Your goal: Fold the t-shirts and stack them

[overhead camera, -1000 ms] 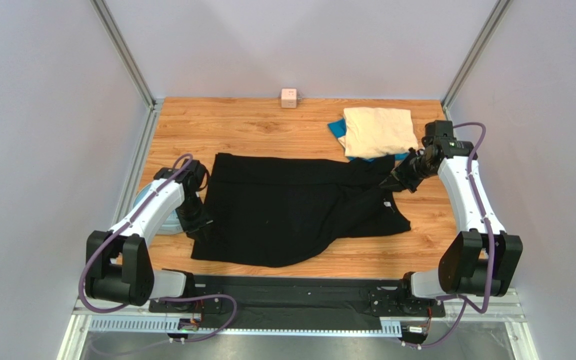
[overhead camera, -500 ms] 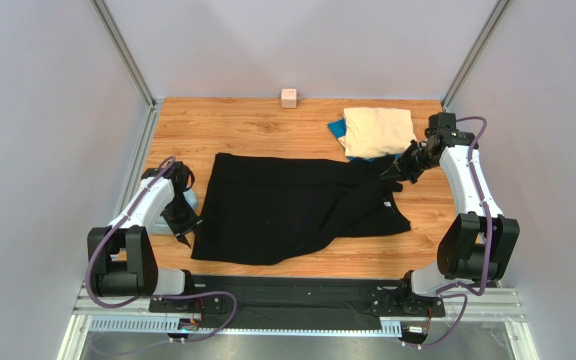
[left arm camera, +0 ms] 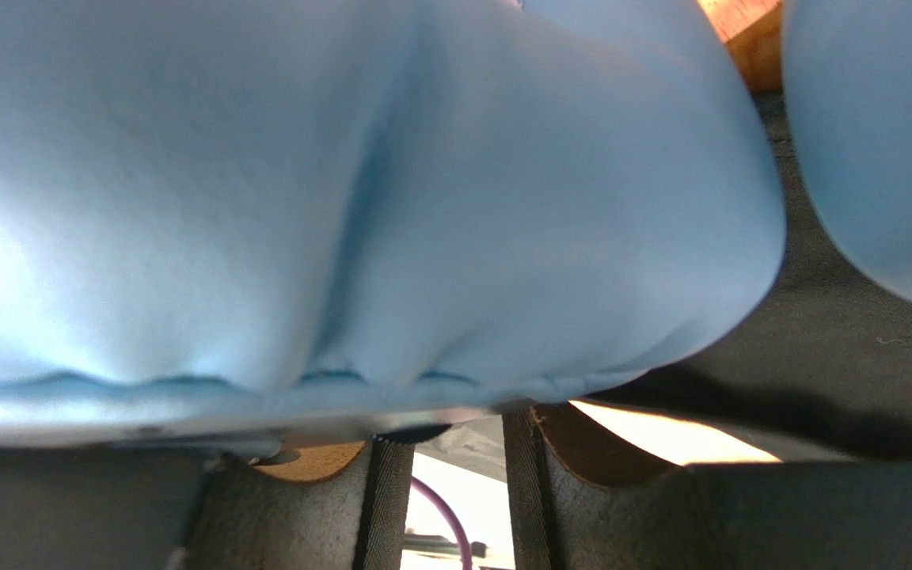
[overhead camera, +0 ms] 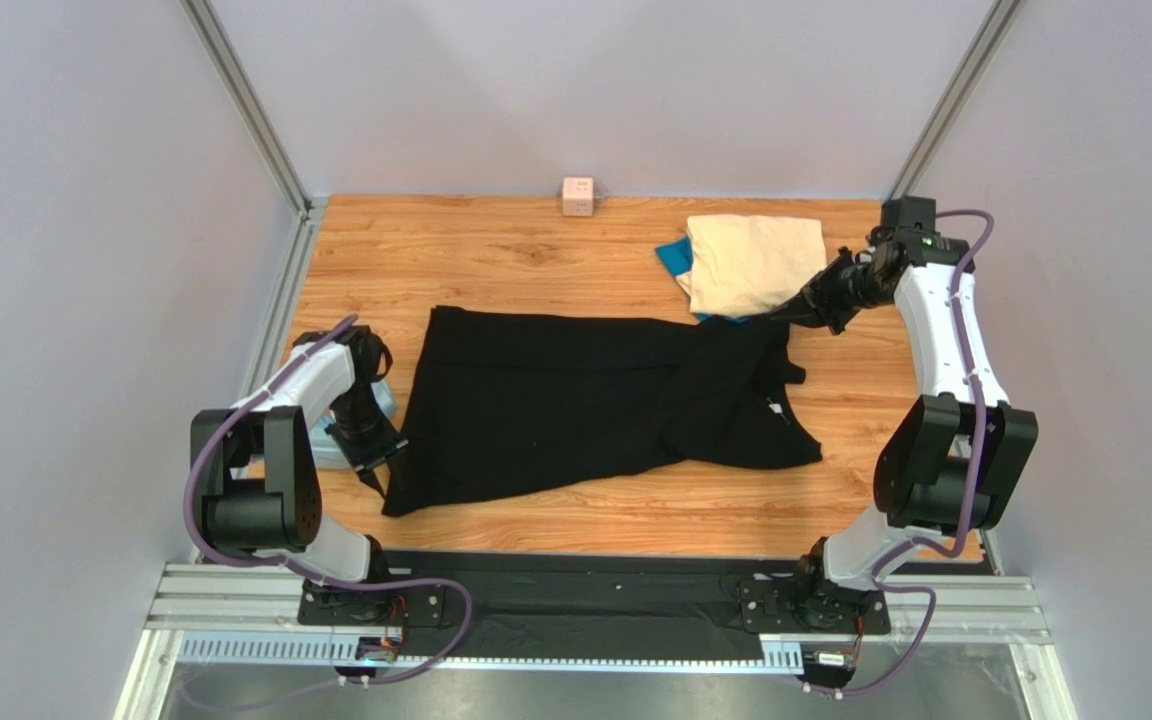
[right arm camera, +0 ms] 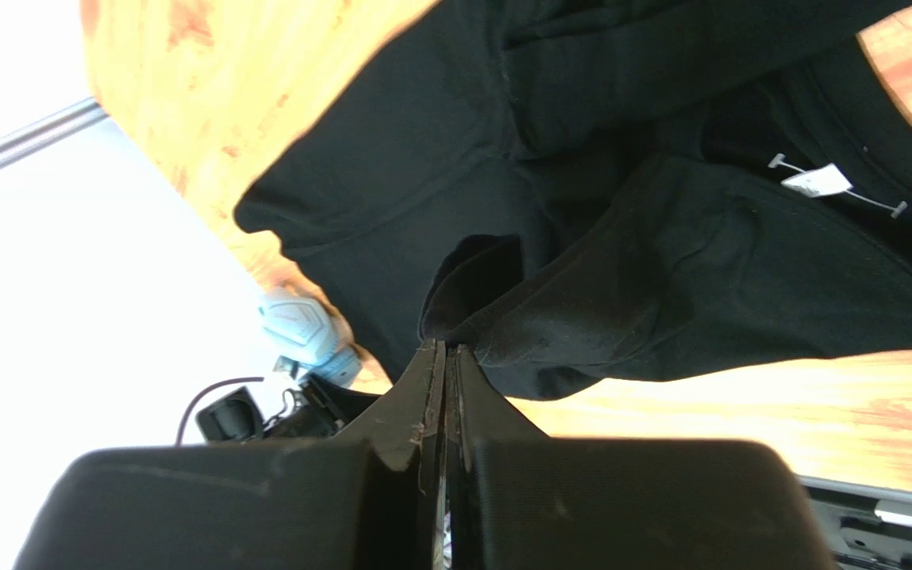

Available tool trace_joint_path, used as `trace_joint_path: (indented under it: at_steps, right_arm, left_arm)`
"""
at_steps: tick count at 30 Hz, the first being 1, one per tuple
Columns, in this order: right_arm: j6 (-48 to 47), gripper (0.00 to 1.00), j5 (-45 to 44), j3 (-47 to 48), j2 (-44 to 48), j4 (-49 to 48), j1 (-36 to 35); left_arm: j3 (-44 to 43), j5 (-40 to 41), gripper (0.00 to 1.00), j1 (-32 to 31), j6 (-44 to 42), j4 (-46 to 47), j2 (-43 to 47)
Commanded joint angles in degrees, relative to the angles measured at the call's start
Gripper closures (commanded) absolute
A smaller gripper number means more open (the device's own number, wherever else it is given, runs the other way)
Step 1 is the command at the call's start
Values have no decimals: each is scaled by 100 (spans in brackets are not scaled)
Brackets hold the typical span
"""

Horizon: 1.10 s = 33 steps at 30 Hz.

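Note:
The black t-shirt [overhead camera: 582, 413] lies spread across the middle of the table. One corner of it is pulled up toward the back right by my right gripper [overhead camera: 796, 311], whose jaws are pressed together on a fold of the black cloth [right arm camera: 663, 261] at the tips [right arm camera: 445, 350]. Just behind that gripper, a folded cream t-shirt [overhead camera: 748, 263] rests on a blue t-shirt [overhead camera: 672, 258]. My left gripper [overhead camera: 372, 450] is low at the black shirt's left edge. Its pads stand apart with nothing between them [left arm camera: 457, 434].
A light-blue plastic ring [overhead camera: 330, 435] lies at the table's left edge against my left gripper and fills the left wrist view [left arm camera: 366, 178]. A small pink cube [overhead camera: 578, 195] sits at the back wall. Metal frame posts line both sides.
My right gripper has moved back, dragging the black shirt's corner with it; the shirt's front edge has drawn away from the near edge. My left arm has moved only slightly beside the ring.

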State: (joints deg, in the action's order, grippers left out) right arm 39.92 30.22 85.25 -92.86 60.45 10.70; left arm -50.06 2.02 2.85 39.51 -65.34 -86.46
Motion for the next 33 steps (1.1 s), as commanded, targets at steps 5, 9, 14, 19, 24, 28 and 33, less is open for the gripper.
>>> trace_joint_path:
  at_steps: [5,9,14,19,24,28,33]
  right_arm:
    - [253,100,414,589,-338,-226,117]
    - [367,100,485,887,-610,-296,117]
    - [411,100,529,1055,-795,-349,117]
    - [385,100,503,1107,-865,-358,125]
    - [411,100,529,1239,-971,-358,125]
    - [402,100,520,1204,-954,-376,125]
    - [402,100,529,1125,-918,-402,117]
  left_arm:
    - [5,-324,63,66,-277,206,-328]
    - [32,-474,62,58,-338,303,-249]
    - [32,-501,61,5,-347,311,-390]
    - [-3,-527,60,-48,-382,276,-320]
    - [-222,-299,59,-39,-601,39,-179]
    - [-372,-264,59,-48,-786,-119,-196]
    - [-443,-404,59,-48,-918,-163,-161]
